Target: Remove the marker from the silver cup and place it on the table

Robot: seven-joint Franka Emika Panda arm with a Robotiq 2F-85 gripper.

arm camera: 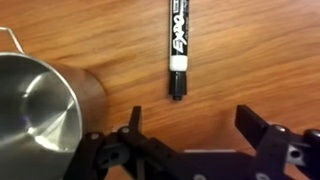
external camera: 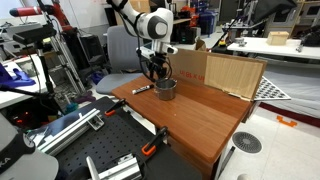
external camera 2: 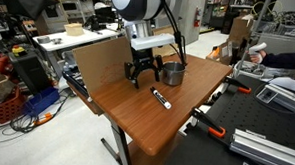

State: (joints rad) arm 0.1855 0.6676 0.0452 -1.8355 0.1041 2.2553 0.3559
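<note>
The black-and-white marker [arm camera: 177, 48] lies flat on the wooden table, also seen in both exterior views [external camera: 141, 90] [external camera 2: 161, 98]. The silver cup [arm camera: 40, 112] stands upright and looks empty; it shows in both exterior views [external camera: 166, 88] [external camera 2: 172, 72]. My gripper [arm camera: 190, 120] is open and empty, hovering above the table beside the cup, with the marker's cap end just ahead of the fingers. It also shows in both exterior views [external camera: 154, 71] [external camera 2: 141, 76].
The wooden table [external camera: 200, 120] has a cardboard panel [external camera: 225, 72] standing along its back edge. Clamps and metal rails [external camera: 110, 165] sit by the table's front. Lab benches and equipment surround it.
</note>
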